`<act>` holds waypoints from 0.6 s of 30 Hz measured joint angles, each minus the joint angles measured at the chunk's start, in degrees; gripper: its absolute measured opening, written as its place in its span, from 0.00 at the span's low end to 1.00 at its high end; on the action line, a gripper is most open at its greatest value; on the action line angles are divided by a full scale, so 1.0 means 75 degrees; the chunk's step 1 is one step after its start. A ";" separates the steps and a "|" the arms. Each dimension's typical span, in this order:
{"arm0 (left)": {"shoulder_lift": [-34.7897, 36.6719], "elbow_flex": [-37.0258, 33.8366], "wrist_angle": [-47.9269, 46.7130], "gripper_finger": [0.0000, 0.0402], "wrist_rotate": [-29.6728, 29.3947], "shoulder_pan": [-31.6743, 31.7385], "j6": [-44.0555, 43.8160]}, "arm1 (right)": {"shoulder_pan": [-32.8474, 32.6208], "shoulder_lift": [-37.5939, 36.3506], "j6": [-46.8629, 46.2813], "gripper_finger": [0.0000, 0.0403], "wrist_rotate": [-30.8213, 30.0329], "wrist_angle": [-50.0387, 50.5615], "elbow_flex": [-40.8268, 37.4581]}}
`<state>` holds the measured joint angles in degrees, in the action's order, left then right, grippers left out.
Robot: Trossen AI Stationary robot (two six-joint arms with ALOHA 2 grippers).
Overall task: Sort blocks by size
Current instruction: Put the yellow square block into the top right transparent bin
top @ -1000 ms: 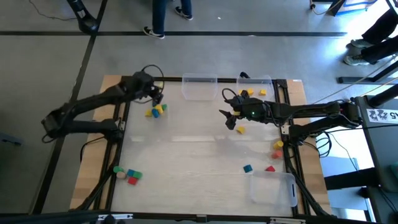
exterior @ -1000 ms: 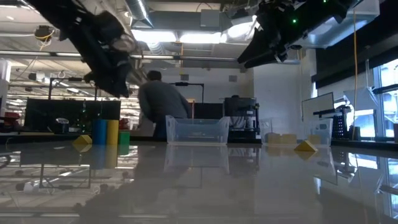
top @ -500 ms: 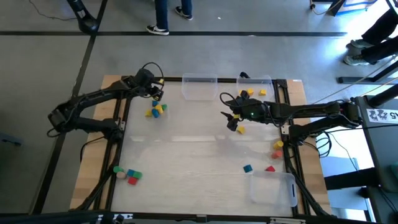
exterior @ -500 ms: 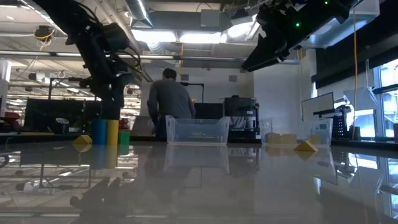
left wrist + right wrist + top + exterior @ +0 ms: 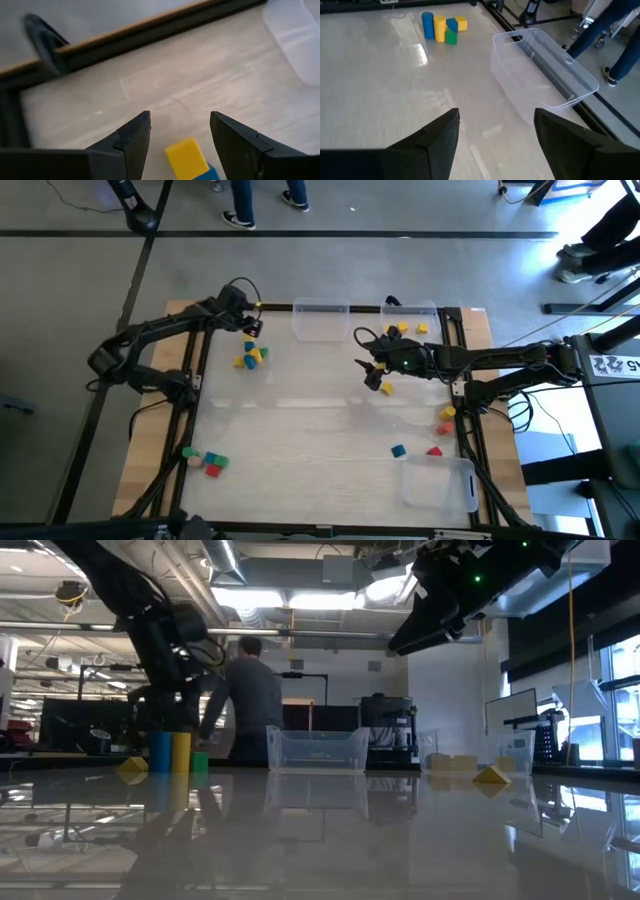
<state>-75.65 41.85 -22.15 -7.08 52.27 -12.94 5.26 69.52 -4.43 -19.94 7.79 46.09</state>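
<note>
Hovering at the upper left of the high view, the left gripper [image 5: 251, 330] sits released just above a small cluster of blocks [image 5: 251, 357] — a yellow block [image 5: 186, 157] shows between its spread fingers. The right gripper [image 5: 366, 370], right of centre, is also released and holds nothing; a yellow block [image 5: 387, 389] lies just beside it. More blocks sit lower left [image 5: 204, 461] and lower right [image 5: 398, 450].
</note>
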 joint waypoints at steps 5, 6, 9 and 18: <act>-0.0320 0.0143 0.0058 0.48 0.0322 0.0219 0.0179 | 0.0000 0.0000 -0.0247 0.63 0.0000 -0.0003 0.0000; -0.0351 0.0148 0.0006 0.48 0.0322 0.0242 0.0177 | 0.0000 0.0000 -0.0315 0.63 0.0000 -0.0003 0.0000; -0.0380 0.0148 -0.0026 0.48 0.0319 0.0259 0.0057 | 0.0000 0.0000 -0.0413 0.63 0.0000 -0.0003 0.0000; -0.0383 -0.0047 -0.0599 0.48 0.0275 0.0045 -0.0520 | 0.0000 0.0000 -0.0428 0.63 0.0000 -0.0041 0.0000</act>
<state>-78.52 41.50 -26.64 -5.01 52.61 -16.84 5.26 69.52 -7.64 -19.94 7.49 46.09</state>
